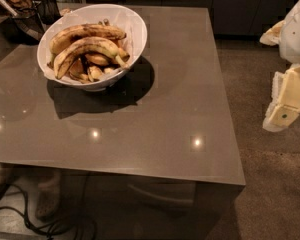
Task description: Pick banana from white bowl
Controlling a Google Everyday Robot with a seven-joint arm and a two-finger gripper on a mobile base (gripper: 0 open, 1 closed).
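step: pre-reach | my claw (285, 101) hangs right of the bench (165, 109), well apart from white bowl (136, 24); its grip is open | next: cross over, descend onto banana (87, 46)

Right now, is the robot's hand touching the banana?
No, the hand hangs right of the table, far from the banana in the white bowl.
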